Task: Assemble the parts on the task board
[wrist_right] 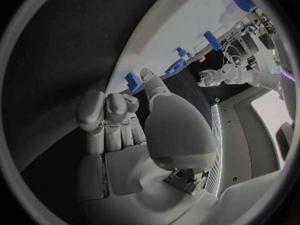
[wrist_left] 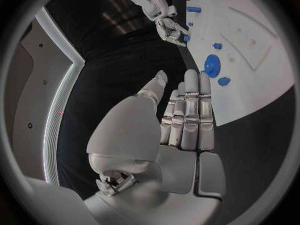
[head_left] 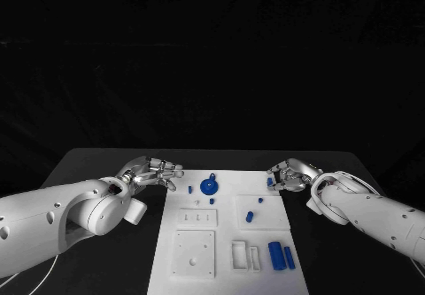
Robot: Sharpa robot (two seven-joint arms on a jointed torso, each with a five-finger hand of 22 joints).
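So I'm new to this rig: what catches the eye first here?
The white task board on the black table, dotted with blue parts, chiefly a round blue disc at its far end. The left hand and right hand flank that far end, both apparently empty.

Bare black table point(head_left: 106, 161) flanks the task board point(head_left: 228, 246) — blue disc point(head_left: 209, 185) & 2 cylinders point(head_left: 282, 255) stand up as obstacles.

Left robot hand point(wrist_left: 184, 112) over black tabletop point(wrist_left: 125, 60), fingers extended and side by side, nothing held, just short of task board point(wrist_left: 262, 92) edge. Round blue part point(wrist_left: 212, 65) near that edge, smaller blue part point(wrist_left: 224, 81) beside it. Right robot hand point(wrist_left: 172, 30) at far board edge.
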